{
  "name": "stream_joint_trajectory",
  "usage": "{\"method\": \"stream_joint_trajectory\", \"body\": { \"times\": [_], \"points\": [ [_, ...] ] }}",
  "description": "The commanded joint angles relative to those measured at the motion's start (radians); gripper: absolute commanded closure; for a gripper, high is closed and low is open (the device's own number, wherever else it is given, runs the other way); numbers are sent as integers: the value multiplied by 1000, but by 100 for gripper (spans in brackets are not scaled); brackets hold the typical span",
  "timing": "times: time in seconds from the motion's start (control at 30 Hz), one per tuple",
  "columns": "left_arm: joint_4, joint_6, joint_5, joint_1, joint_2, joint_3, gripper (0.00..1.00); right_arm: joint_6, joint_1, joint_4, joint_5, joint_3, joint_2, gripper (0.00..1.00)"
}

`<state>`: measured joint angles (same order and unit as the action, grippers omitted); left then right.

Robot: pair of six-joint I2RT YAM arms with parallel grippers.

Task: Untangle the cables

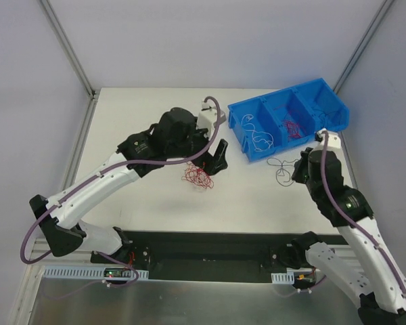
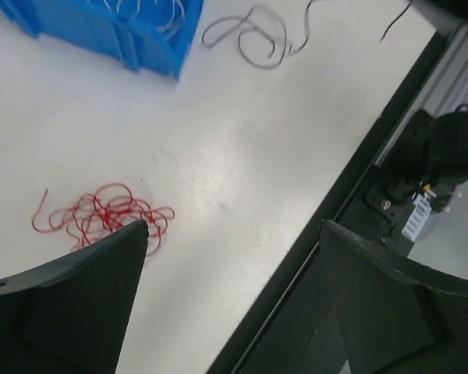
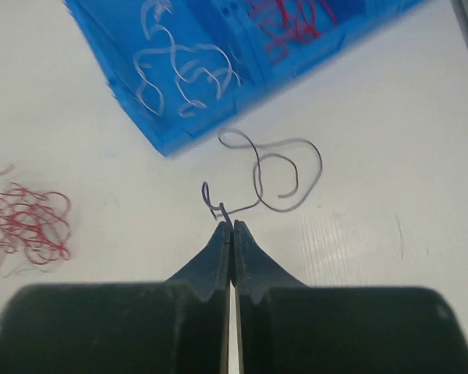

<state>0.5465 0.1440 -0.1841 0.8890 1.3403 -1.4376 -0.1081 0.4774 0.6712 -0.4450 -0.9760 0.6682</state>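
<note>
The red cable tangle point(image 1: 198, 177) lies near the middle of the white table point(image 1: 257, 203), just beside the left gripper point(image 2: 234, 234), whose jaws stand wide apart and hold nothing. The right gripper point(image 3: 232, 226) has its jaws pressed fully together, and one end of a loose black cable point(image 3: 273, 175) runs up to their tips; I cannot tell if it is pinched. Bare tabletop lies between both cables and toward the near edge, while the blue bin point(image 1: 291, 118), with white cables point(image 3: 179, 70) and more red cables point(image 3: 292, 19) inside, fills the far right corner.
</note>
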Motion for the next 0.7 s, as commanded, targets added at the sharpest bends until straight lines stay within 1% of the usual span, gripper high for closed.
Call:
{"method": "stream_joint_trajectory", "body": {
  "times": [0.0, 0.07, 0.13, 0.27, 0.33, 0.43, 0.47, 0.57, 0.6, 0.67],
  "points": [
    [-20, -69, 77, -15, 3, -113, 10, -117, -86, -33, 29, 56, 111, 100],
    [-19, -80, 84, -18, 0, -133, 10, -116, -146, -57, 60, 62, 178, 100],
    [-23, -75, 86, -18, -18, -110, 10, -111, -212, -91, 118, 74, 229, 100],
    [-63, -89, 112, -19, -79, 5, 10, -99, -334, -165, 209, 106, 336, 99],
    [-83, -95, 138, -19, -110, 61, 10, -87, -377, -186, 227, 111, 382, 94],
    [-137, -109, 156, -19, -135, 137, 8, -64, -430, -217, 282, 115, 450, 79],
    [-135, -110, 167, -18, -132, 135, 8, -64, -445, -228, 310, 120, 470, 72],
    [-137, -109, 164, -18, -132, 141, 8, -76, -499, -263, 420, 131, 543, 58],
    [-137, -109, 167, -13, -132, 141, 8, -82, -514, -286, 480, 141, 563, 53],
    [-135, -119, 178, 5, -138, 143, 8, -102, -533, -330, 557, 161, 593, 41]
  ]
}}
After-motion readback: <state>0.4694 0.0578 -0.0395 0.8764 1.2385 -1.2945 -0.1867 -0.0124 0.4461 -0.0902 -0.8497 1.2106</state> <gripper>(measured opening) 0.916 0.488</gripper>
